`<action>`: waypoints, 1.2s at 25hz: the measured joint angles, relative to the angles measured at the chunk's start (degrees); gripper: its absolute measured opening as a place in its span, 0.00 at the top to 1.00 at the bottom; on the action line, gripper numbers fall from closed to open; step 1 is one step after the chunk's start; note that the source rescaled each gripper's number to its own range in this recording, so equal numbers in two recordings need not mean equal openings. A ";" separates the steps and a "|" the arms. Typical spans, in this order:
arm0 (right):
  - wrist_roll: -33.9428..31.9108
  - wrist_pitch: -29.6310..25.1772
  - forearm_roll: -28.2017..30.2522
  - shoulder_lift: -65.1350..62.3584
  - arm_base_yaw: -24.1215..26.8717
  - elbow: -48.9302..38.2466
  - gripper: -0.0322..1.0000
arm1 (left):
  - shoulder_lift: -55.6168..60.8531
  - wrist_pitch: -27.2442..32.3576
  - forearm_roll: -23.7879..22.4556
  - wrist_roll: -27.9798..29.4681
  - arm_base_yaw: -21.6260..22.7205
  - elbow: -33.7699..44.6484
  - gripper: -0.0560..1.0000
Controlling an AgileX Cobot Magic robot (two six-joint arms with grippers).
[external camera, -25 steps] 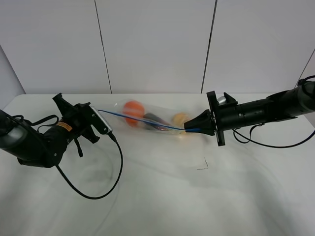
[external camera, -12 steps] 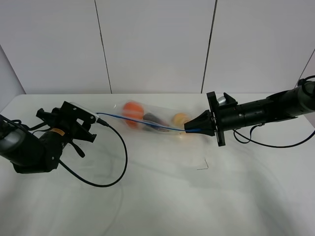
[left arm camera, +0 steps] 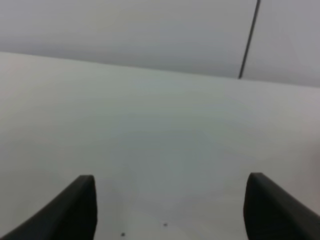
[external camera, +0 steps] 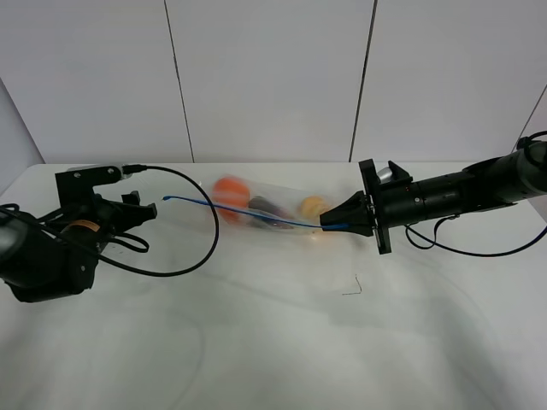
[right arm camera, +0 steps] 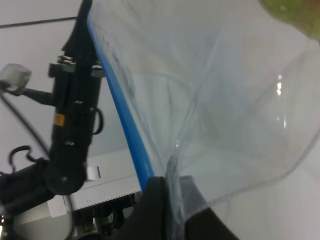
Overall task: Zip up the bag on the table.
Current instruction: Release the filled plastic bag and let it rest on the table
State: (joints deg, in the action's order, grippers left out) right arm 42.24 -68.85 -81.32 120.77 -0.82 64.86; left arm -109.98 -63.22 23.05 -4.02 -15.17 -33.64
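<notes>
We see the bag (external camera: pixel 265 209) far-centre on the counter (external camera: pixel 273 342), its right end clamped in our right gripper (external camera: pixel 327 225). Our left gripper (external camera: pixel 144 210) stands apart and empty at the left. Its black cable (external camera: pixel 217 224) arcs across the bag's left end.

Both arms (external camera: pixel 444 196) are black, trailing looped black cables (external camera: pixel 214 224).
</notes>
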 joint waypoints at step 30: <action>0.00 0.00 0.00 0.00 0.00 0.00 0.97 | 15.52 113.42 -19.44 2.31 10.01 -37.98 0.09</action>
State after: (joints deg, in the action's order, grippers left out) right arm 42.24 -68.85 -81.32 120.77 -0.82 64.86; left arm -94.47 50.19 3.61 -1.71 -5.16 -71.63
